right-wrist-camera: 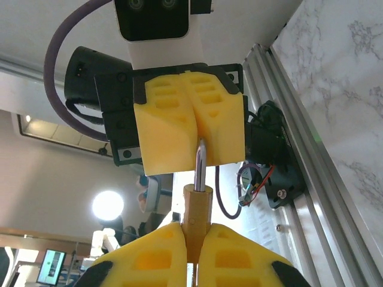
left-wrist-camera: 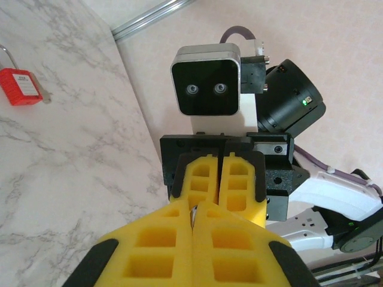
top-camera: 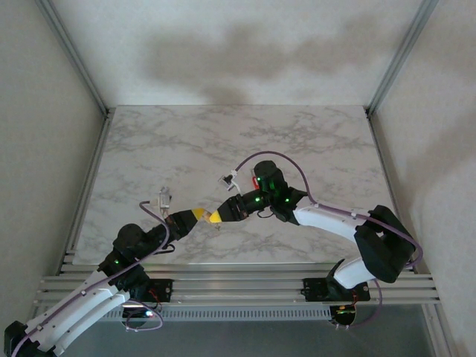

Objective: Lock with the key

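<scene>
Both grippers meet tip to tip above the table's near middle. My right gripper (top-camera: 216,217) (right-wrist-camera: 196,230) is shut on a brass lock body (right-wrist-camera: 196,209), which stands up between its yellow fingers. The silver shackle (right-wrist-camera: 200,164) runs from the lock's top in front of the yellow fingers of my left gripper (top-camera: 199,214) (right-wrist-camera: 194,140). In the left wrist view my left gripper (left-wrist-camera: 194,214) is shut, and only a sliver of the metal key (left-wrist-camera: 194,216) shows in the seam. The right arm's fingers (left-wrist-camera: 206,176) face it just beyond.
A red padlock (left-wrist-camera: 21,86) (top-camera: 257,181) lies on the marble table (top-camera: 223,141), just behind the right wrist. Aluminium rails (top-camera: 245,286) run along the near edge, and frame posts stand at the back corners.
</scene>
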Controlling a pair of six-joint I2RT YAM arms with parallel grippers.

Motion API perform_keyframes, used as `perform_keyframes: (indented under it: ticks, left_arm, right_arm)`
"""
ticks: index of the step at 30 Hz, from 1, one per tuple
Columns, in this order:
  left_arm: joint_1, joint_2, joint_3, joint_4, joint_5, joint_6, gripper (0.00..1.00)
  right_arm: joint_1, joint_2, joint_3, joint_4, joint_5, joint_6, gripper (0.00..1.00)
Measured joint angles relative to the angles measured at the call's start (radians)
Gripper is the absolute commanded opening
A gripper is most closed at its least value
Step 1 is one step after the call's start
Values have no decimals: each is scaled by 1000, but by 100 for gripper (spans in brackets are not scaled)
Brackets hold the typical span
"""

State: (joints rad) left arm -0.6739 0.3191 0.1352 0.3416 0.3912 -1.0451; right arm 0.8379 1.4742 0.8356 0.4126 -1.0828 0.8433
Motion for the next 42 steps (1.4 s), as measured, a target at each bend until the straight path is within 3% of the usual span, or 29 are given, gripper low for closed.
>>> perform_keyframes:
  ticks: [18,34,42]
  left_arm:
    - [-23,0,-22,7,-60,-27,0]
    - [-71,25,-39,63,-235,-40,0]
    - [-85,11,-39,55,-262,-40,0]
  right_arm:
    - [-3,30,23,-65,18,-64,0]
    - [-13,106,56,55,30,50,0]
    - [-14,103,56,55,29,47,0]
